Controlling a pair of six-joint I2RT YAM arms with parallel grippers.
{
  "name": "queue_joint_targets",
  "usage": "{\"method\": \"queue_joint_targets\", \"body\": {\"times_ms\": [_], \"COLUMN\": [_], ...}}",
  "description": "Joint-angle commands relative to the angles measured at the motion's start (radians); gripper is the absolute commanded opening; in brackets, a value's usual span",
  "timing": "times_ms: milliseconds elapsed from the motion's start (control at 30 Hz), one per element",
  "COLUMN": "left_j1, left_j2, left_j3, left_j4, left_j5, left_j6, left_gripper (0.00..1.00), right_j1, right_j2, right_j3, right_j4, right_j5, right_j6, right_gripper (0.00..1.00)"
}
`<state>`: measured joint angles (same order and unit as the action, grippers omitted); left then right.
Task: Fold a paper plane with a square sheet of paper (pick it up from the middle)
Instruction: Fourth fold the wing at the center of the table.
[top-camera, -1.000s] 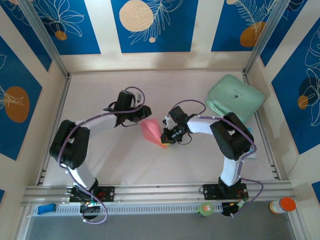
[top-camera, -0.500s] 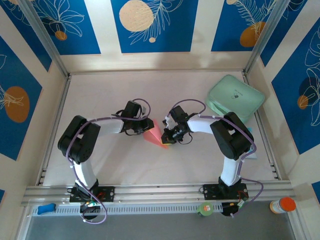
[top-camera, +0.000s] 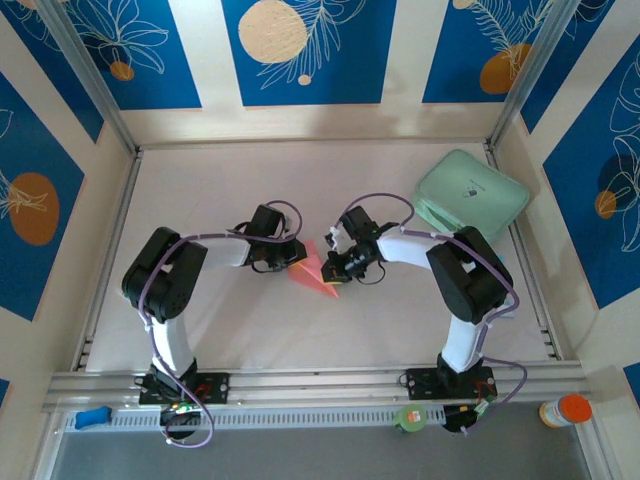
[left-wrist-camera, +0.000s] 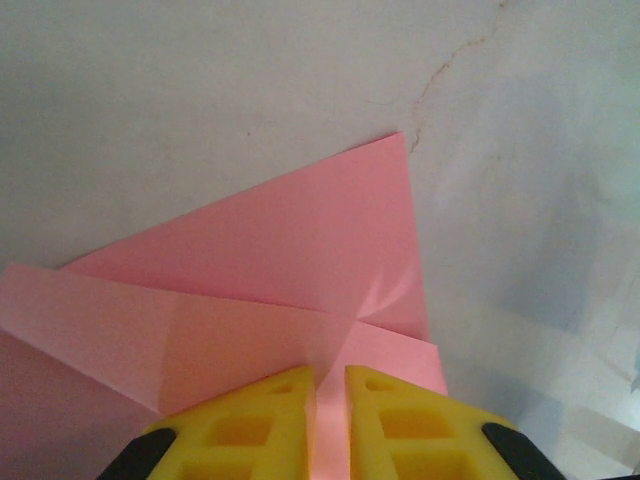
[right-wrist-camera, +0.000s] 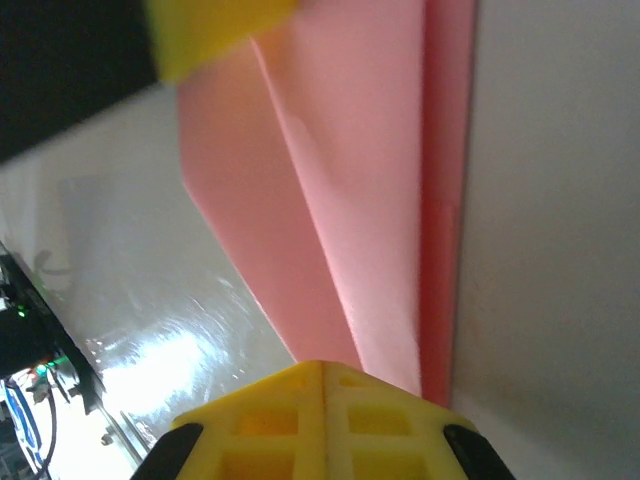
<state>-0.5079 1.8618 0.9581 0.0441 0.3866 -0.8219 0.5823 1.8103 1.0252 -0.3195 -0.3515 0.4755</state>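
1. The pink paper (top-camera: 314, 268) lies at the middle of the table (top-camera: 200, 180), already folded into a pointed shape. It sits between the two arms and well apart from the mint-green pad (top-camera: 470, 195).
2. The right gripper (right-wrist-camera: 322, 368) has its fingers pressed fully together, and the paper's narrow end runs straight into the tips. I judge it is moving over the paper to press the fold, not clamping that end.
3. The left gripper (left-wrist-camera: 330, 378) sits at the opposite side, over a folded flap. Its jaws are almost together, with only a thin slit between them (pink shows in the slit). I cannot tell whether it grips the flap or merely presses on it.
4. That placement suggests the step in hand is setting a crease.
5. Opposed pulls could skew the fold or tear the thin paper.
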Motion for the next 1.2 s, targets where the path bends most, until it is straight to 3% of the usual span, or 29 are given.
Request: {"method": "queue_joint_targets", "body": {"times_ms": [0,333,800,1167], "left_j1": [0.005,0.006,0.03,0.056], "left_j2": [0.022,0.012,-0.067,0.009], "left_j3": [-0.005,-0.013,-0.004,-0.018], "left_j4": [-0.006,-0.016,0.021,0.006], "left_j5": [-0.03,-0.041,-0.006,-0.025], "left_j6": [-0.003,0.001,0.014,0.008], "left_gripper": [0.17,0.16,0.21,0.17], "right_j1": [0.017,0.031,0.03,0.03], "right_j2": [0.024,0.141,0.193,0.198], "right_j3": [0.062,0.151,0.127,0.135], "right_j4": [0.018,-0.003,-0.035,-0.053], "right_j5": [-0.009,0.049,0.057,0.055], "right_j6": [0.048,0.077,0.049,0.042], "right_gripper": [0.0,0.0,0.0,0.0]}}
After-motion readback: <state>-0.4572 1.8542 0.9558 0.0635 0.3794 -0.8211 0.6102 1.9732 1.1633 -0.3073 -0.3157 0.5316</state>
